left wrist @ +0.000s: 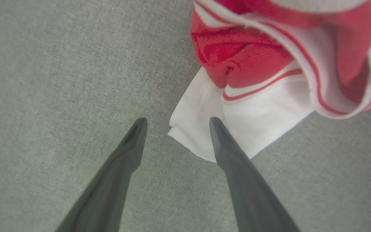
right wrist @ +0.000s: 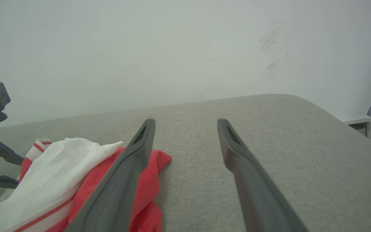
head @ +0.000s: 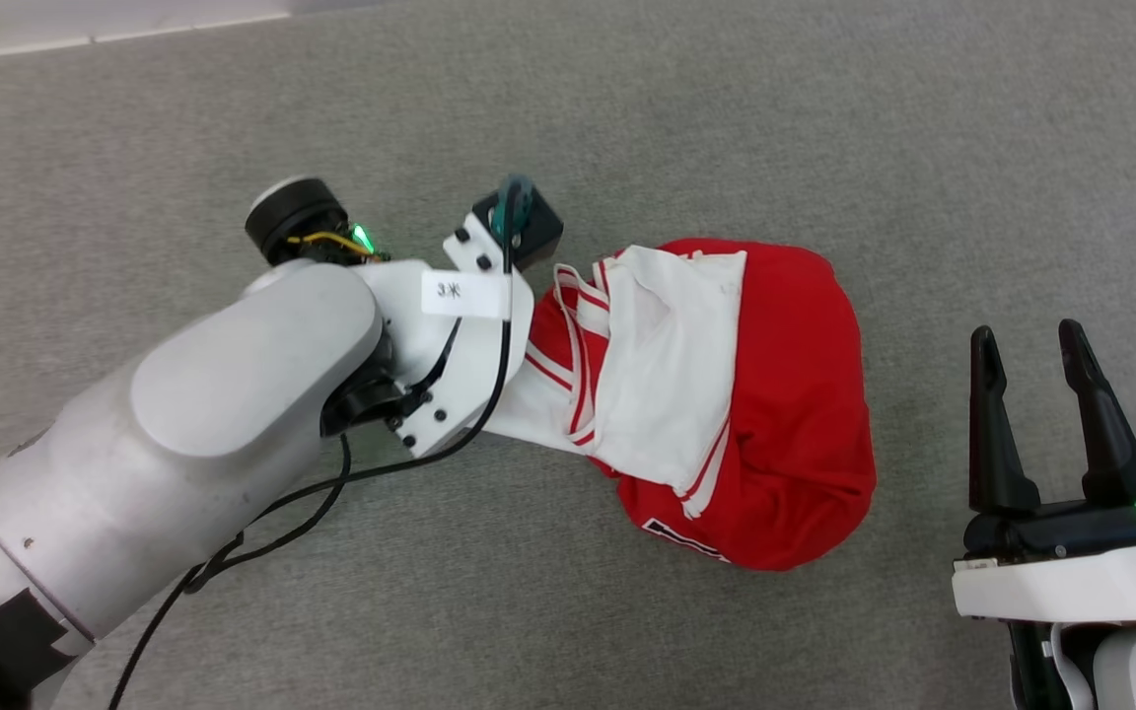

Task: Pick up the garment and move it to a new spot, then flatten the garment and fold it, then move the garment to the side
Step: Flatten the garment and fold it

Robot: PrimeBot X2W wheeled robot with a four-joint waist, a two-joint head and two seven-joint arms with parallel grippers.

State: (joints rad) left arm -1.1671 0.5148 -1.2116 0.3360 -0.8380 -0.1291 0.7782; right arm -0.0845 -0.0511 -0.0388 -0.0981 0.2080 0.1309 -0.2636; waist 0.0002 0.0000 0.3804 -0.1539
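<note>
- Jersey (head: 785, 394) is a crumpled heap on the grey fabric surface (head: 627, 108), roughly mid-frame in head view. Red body bunched up, white sleeve (left wrist: 204, 135) and striped trim flopped over the top.
- Left gripper (left wrist: 176, 120): jaws spread wide, nothing held. In the left wrist view its 2 fingers (left wrist: 233, 161) straddle the sleeve corner, 1 tip over the cloth and the other over bare surface. I can't tell if either tip touches the fabric.
- Right gripper (head: 1027, 335): also spread wide and empty, parked well to the right of the jersey, clear of it.
- Progress call: early. Jersey isn't flattened, isn't folded, isn't set aside. I can't say whether it's lying at the pickup spot or the new one.
- Left to do, as I read it: grab, spread flat, fold, shift aside.
- Watch item: that sleeve corner is a loose flap, so pinching there would likely drag the sleeve out rather than lift the whole jersey.
</note>
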